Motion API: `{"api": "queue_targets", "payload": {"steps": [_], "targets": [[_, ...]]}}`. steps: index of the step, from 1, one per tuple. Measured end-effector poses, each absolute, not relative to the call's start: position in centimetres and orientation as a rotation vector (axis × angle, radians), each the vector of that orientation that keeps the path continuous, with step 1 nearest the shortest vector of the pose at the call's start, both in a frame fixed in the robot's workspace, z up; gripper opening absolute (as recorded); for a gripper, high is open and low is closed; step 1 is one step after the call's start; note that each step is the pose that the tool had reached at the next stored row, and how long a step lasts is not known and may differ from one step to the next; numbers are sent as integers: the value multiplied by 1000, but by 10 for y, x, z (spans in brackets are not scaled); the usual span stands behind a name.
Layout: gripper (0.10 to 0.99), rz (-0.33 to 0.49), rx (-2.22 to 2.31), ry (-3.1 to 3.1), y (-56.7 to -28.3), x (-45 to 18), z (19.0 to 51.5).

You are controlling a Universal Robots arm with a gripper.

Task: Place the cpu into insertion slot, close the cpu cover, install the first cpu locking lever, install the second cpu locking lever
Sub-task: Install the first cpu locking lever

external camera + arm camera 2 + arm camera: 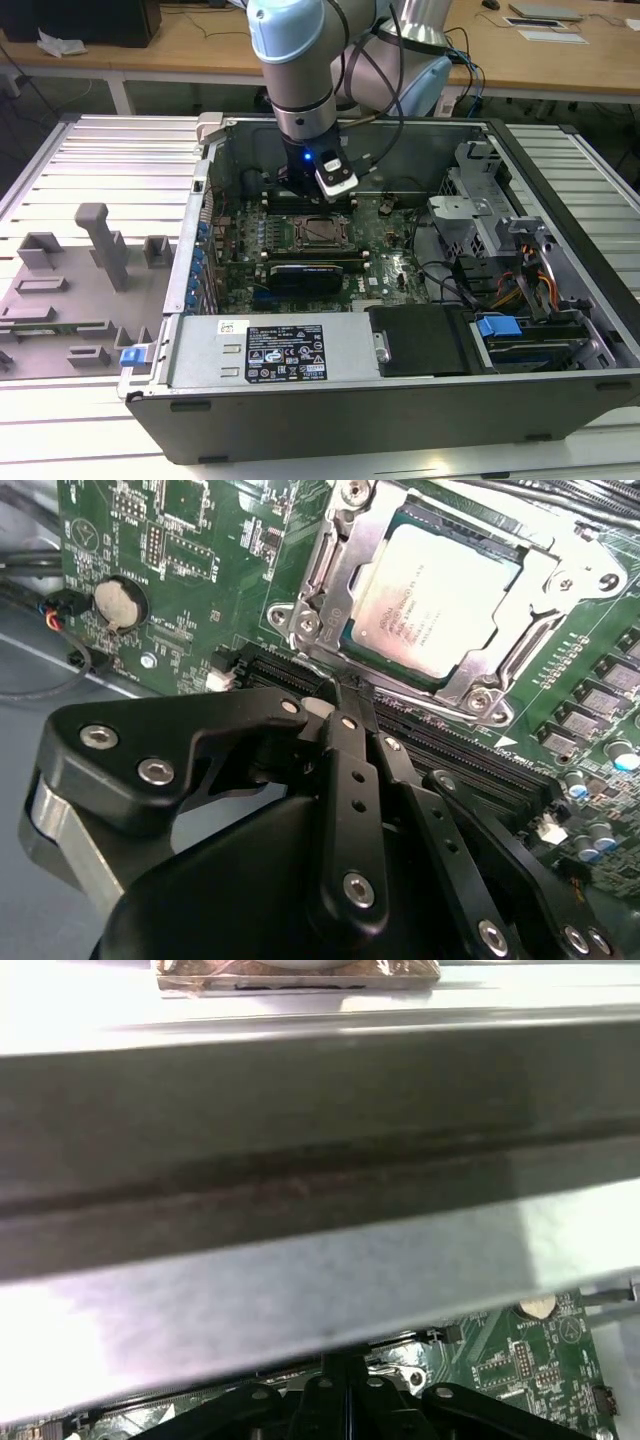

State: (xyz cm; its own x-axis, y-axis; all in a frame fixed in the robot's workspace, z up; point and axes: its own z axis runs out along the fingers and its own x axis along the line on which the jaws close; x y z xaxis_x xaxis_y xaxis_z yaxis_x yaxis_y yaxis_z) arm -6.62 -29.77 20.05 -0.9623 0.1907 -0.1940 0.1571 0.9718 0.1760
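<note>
In the second wrist view the gripper (345, 695) sits nearest the camera, its fingers (350, 780) pressed together with nothing visibly held between them, the tips just beside the near edge of the socket. Beyond them the cpu (430, 600) lies flat in the insertion slot (385, 660), and the cpu cover (330, 570) appears down around it, its window framing the pale chip top. A thin locking lever (525, 650) runs along one side; whether it is latched I cannot tell. Farther off, the exterior view shows the arm reaching into the open computer case (300, 400) on the bench (100, 160). The risk I judge here: the tips could slip off a springy lever and strike the motherboard (180, 540).
</note>
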Motion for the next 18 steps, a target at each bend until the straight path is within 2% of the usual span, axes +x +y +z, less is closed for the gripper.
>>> {"api": "queue_targets", "payload": {"steps": [18], "targets": [[106,222,372,2892,-294,-68,195]]}}
